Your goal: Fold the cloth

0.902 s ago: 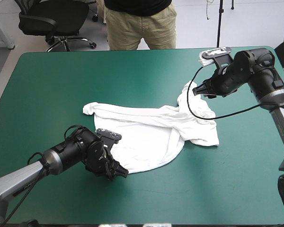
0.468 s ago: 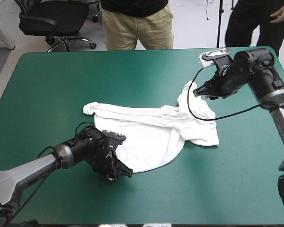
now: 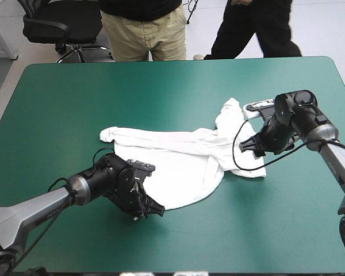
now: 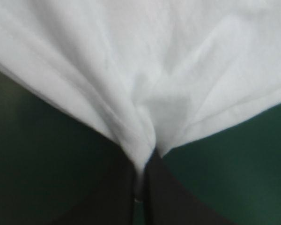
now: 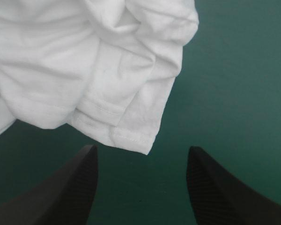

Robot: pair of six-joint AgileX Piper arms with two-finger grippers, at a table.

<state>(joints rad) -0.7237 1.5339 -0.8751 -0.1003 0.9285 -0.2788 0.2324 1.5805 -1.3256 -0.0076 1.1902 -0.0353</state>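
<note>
The thin pinch may slip if the left gripper (image 4: 140,187) lifts briskly, dropping the hem; its black fingers (image 4: 173,201) press nearly together on the T-shirt (image 4: 150,75), spread ahead of it on the teal-green cover (image 4: 239,159); the right gripper (image 5: 141,154) stands spread and empty, a shirt corner just ahead, untouched.
</note>
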